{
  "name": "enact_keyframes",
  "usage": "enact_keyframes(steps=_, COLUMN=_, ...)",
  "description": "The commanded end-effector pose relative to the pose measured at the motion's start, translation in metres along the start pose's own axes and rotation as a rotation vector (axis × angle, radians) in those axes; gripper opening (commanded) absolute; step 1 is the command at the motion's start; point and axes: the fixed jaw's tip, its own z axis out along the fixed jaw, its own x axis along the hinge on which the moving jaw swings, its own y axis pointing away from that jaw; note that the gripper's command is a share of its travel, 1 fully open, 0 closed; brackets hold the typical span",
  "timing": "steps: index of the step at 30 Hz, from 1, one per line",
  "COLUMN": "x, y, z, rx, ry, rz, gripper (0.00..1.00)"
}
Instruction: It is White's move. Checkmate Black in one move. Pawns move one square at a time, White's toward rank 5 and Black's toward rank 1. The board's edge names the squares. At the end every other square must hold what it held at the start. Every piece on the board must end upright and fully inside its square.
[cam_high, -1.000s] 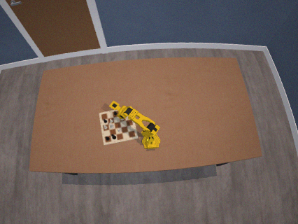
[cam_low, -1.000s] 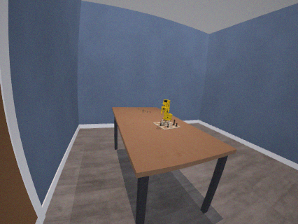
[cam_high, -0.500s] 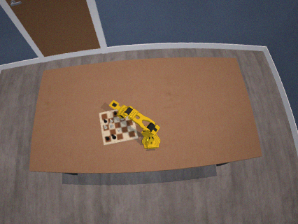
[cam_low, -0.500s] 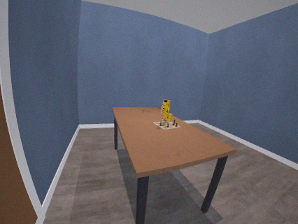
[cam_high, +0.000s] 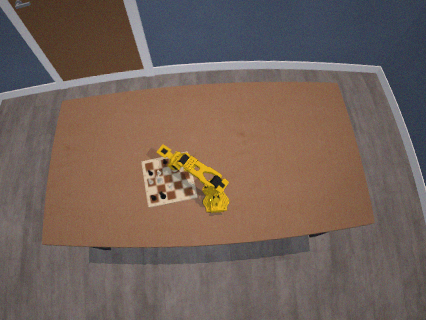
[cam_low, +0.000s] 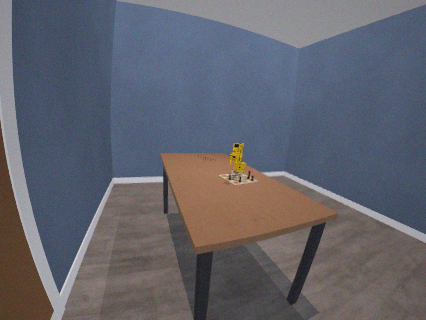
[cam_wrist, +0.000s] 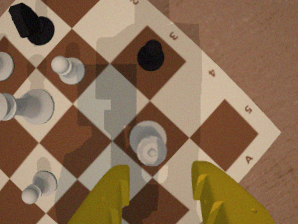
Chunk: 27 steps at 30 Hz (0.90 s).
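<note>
Hovering claw: gripper (cam_wrist: 158, 192), yellow, fingers parted a little way with nothing between them; a dark square and part of a light one show through the gap.
Nearest piece: white piece (cam_wrist: 148, 141), broad-based, upright on a dark square just ahead of the fingertips; judged the likely piece to move, though its type is too blurred to name.
Board: chessboard (cam_wrist: 225, 111), set at an angle in the wrist view; edge letters and numbers are partly legible along the right border.
Mid-board Black: black piece (cam_wrist: 150, 55), upright on a dark square one diagonal step beyond the white piece.
Left cluster: white pawn (cam_wrist: 67, 67), upright; further white pieces at the left edge are cut off.
Far corner: black piece, near the top left.
Support: table (cam_high: 280, 150), brown.
Risk, gap: the opening looks wider than the white piece's base; descending off-centre could knock it over.
Risk, neighbours: a wide swing could brush the black piece out of its square.
</note>
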Motion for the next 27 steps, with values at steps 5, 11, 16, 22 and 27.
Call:
enact_keyframes(steps=5, x=0.001, y=-0.002, z=0.000, rx=0.004, ry=-0.004, rz=0.018, gripper=0.12)
enact_keyframes(steps=11, x=0.003, y=-0.002, z=0.004, rx=0.004, ry=-0.004, rz=0.018, gripper=0.12)
enact_keyframes(steps=16, x=0.008, y=-0.002, z=0.011, rx=0.004, ry=-0.004, rz=0.018, gripper=0.12)
enact_keyframes(steps=22, x=0.012, y=-0.002, z=0.019, rx=0.004, ry=-0.003, rz=0.018, gripper=0.12)
enact_keyframes(steps=27, x=0.019, y=-0.002, z=0.031, rx=0.004, ry=-0.003, rz=0.018, gripper=0.12)
